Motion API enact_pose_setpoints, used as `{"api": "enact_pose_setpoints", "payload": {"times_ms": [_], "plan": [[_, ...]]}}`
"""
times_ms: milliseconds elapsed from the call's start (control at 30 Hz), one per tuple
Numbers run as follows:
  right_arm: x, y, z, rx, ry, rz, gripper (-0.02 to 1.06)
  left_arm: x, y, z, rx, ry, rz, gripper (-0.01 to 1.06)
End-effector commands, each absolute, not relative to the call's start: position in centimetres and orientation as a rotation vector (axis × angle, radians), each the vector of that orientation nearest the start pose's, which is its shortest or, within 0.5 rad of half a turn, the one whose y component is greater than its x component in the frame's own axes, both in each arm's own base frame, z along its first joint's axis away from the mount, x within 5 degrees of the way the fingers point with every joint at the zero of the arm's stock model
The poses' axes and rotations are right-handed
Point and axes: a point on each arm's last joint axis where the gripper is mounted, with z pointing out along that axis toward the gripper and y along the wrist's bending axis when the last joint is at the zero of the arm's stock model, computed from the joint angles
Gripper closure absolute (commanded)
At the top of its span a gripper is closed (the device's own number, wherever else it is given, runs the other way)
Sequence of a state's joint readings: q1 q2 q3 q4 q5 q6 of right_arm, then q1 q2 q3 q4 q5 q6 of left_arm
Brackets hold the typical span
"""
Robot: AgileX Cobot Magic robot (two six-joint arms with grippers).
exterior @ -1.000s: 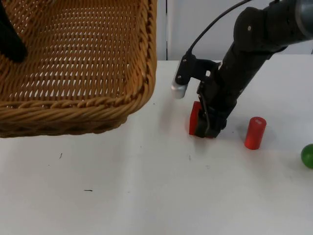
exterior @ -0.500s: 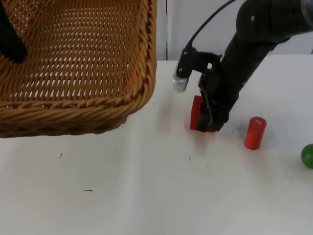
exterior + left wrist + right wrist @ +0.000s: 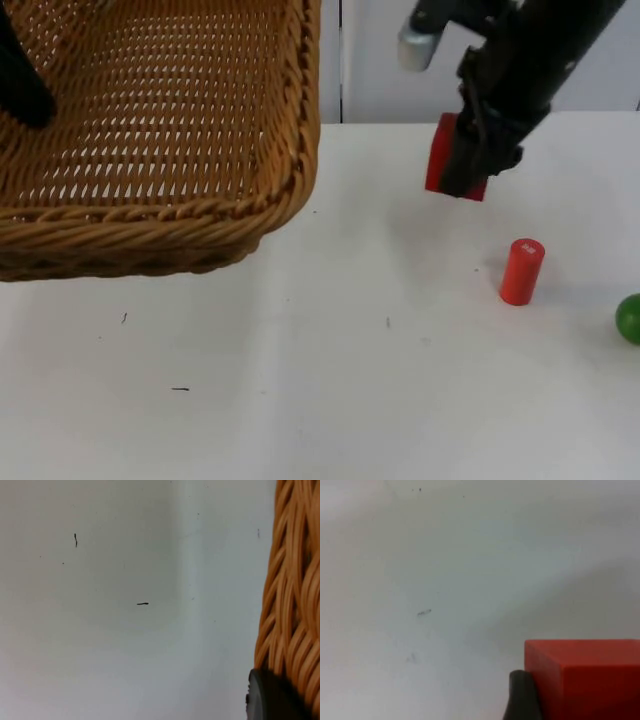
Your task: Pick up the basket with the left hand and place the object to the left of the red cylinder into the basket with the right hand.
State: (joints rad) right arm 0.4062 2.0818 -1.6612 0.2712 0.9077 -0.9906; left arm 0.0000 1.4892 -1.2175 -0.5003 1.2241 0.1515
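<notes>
The red block (image 3: 447, 158) hangs above the white tabletop (image 3: 320, 380), clamped in the right gripper (image 3: 468, 165) fingers near the grey partition wall (image 3: 370, 60). The red cylinder (image 3: 521, 271) stands upright in front of it, well apart, with a green ball (image 3: 629, 318) beyond at the tabletop's edge. The wicker basket (image 3: 200, 210) is raised at the left, and open tabletop lies between it and the block. The left gripper (image 3: 272, 697) sits against the basket's rim; its fingers are closed on it.

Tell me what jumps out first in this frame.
The big wicker basket held up by the left gripper at its rim dominates the top view's left. At the right, the right gripper holds a red block lifted off the white table. A red cylinder stands below it, a green ball at the right edge.
</notes>
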Motion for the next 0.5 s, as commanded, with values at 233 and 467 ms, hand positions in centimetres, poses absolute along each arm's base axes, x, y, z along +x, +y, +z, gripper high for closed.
{"api": "enact_pose_setpoints", "payload": {"times_ms": [233,467], "plan": [[36.9,17.1,24.9,-1.522,2.2,0.201,1.04,28.1,-4.2,30.8,0.032,2.848,-0.691,1.05],[33.8,16.7,30.7,-1.393,2.167,0.31,1.04,28.5,-4.2,30.2,0.023,2.867,-0.701,1.05]]}}
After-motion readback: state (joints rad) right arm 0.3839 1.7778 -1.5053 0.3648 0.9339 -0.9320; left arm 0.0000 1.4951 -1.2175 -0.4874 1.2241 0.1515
